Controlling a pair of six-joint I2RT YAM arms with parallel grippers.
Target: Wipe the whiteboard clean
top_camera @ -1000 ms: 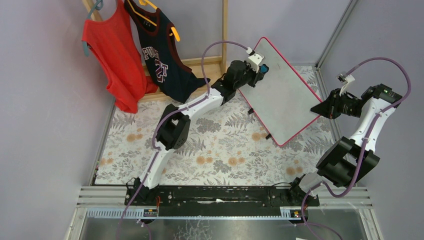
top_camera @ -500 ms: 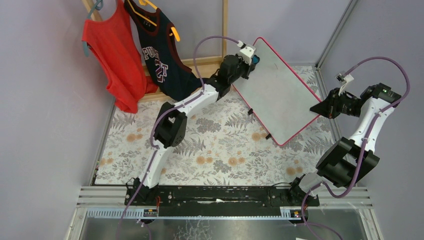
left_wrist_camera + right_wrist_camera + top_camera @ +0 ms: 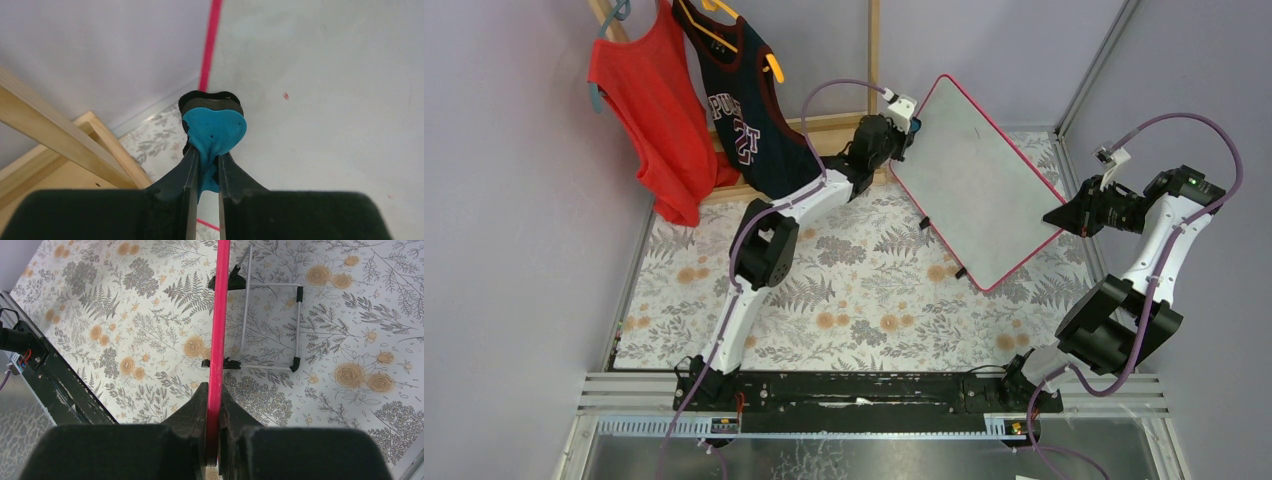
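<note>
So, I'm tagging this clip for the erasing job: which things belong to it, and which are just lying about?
Job: whiteboard; blue eraser, pinched in the left fingers; right fingers, clamped on the whiteboard's pink frame.
Lying about: red top; navy jersey; wooden rack; floral cloth.

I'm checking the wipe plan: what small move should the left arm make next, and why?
Probably slide the blue eraser, pinched in the left claw, inward across the whiteboard onto the small red speck. The eraser sits at the pink frame edge, the speck is unerased, and the right claw clamps the frame.
</note>
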